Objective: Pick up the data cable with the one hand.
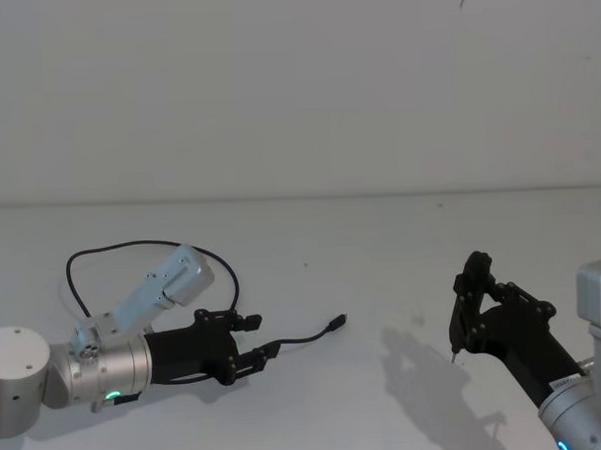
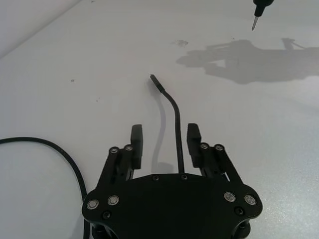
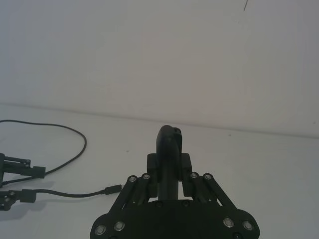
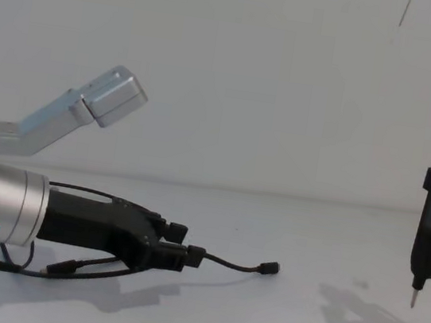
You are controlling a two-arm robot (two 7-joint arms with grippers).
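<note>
White bench [image 1: 380, 252] below a blank wall, with the left gripper [image 1: 253, 337] lying low along the data cable [image 1: 304, 338].
Its fingers [image 2: 194, 137] stood partly open, gripping nothing; the right gripper [image 1: 469, 293], well apart, was closed around a dark tool [image 3: 168, 142]. A slip looked possible: the thin cable ran off-centre, close to one finger, so closing might push it aside. It passed between the fingers and beyond their tips, with its plug [image 2: 154, 78] further out.
</note>
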